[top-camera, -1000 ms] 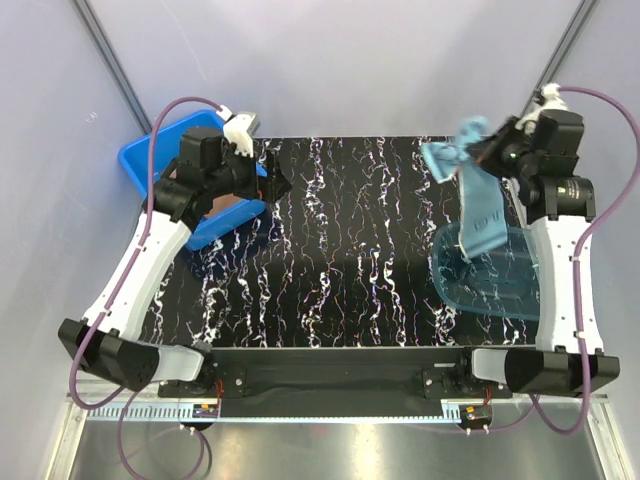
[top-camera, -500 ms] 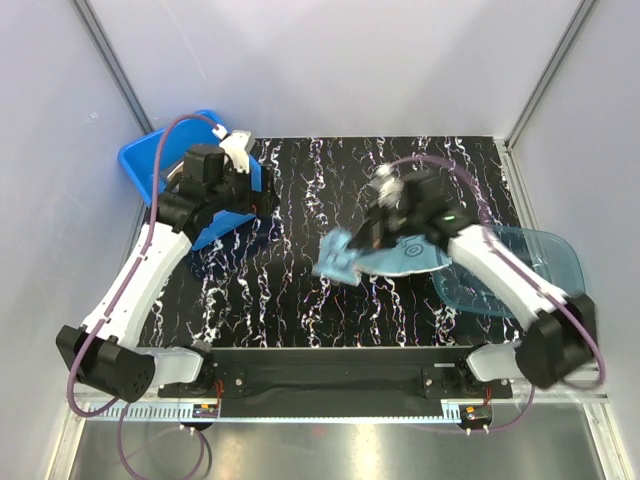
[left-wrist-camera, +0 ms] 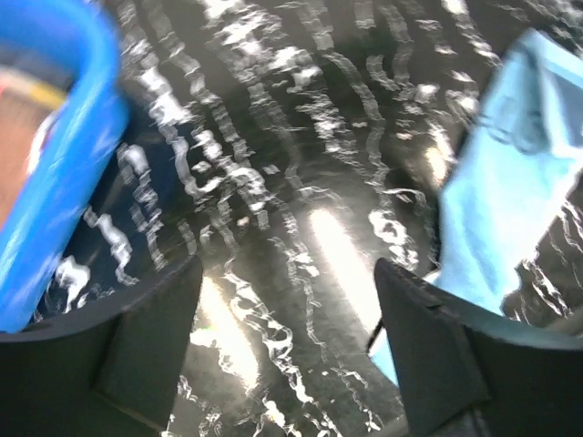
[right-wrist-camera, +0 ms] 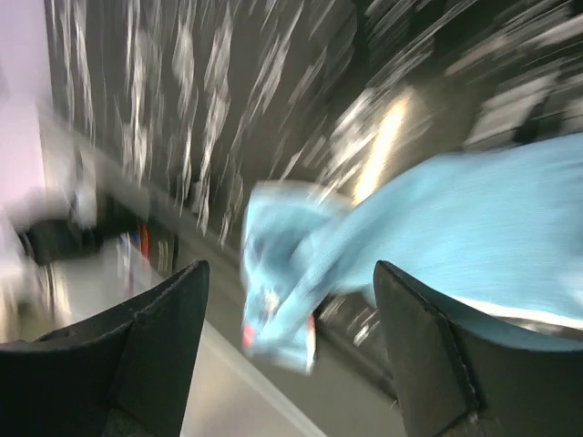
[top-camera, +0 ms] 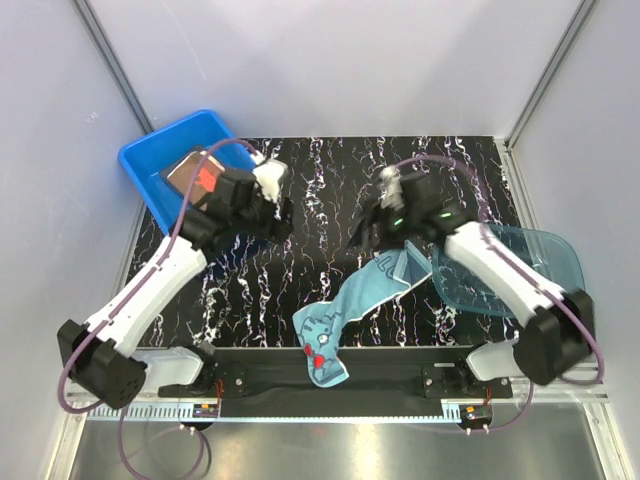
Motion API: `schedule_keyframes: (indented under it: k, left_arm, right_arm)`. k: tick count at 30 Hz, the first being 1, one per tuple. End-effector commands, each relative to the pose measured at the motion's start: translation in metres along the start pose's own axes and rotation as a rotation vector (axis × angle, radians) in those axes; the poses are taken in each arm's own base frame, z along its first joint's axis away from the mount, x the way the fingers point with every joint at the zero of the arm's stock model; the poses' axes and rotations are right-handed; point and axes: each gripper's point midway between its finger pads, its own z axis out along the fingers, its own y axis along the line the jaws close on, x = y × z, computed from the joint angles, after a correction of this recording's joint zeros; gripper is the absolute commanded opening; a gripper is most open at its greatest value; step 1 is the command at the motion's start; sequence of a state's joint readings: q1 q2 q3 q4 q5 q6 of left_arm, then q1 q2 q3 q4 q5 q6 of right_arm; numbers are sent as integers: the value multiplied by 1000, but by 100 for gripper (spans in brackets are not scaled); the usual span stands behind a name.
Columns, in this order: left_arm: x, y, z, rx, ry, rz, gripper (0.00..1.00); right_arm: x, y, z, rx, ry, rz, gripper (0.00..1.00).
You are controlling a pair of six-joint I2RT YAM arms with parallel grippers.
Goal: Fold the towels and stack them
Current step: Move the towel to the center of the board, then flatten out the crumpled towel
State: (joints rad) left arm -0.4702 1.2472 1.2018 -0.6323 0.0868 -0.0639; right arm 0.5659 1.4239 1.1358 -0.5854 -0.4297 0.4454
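Right gripper [right-wrist-camera: 290,271]: jaws wide apart, nothing between the pads that I can see. The wrist view is motion-blurred, so treat that as likely rather than certain. The light blue towel [top-camera: 352,300] is just under and beyond it, in a long diagonal strip on the black marbled table [top-camera: 300,190]. One end is bunched beside the right gripper and the other, with a small red mark, droops over the near edge between the two arm bases. It's twisted, not flat. Left gripper [left-wrist-camera: 284,269] is also wide open and empty, over bare table between the blue tub [top-camera: 140,162] and the towel. My read is that the step in hand is laying this towel out square before the first fold. To do it well, I'd get the overhanging end back onto the table first, since a fold made on a hanging end will skew. One arm on each end: right pinches the bunched corner, left reaches across for the near one. Take a single layer at the corner, not the twisted middle, pull apart until it lies flat, then fold. Keep the right elbow off the teal bowl [top-camera: 540,250] just beside it. The brown towel [top-camera: 195,178] with red on it sits in the tub and can wait.
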Motion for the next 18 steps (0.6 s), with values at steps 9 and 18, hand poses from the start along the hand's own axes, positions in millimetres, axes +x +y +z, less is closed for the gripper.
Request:
schedule_keyframes:
  k: [9, 18]
  left_arm:
    - [-34, -160, 36, 242, -155, 128, 54]
    - [6, -252, 120, 449, 12, 61, 54]
  right_arm:
    - [-133, -143, -190, 464, -694, 352, 75]
    - [-143, -155, -203, 422, -726, 360, 75]
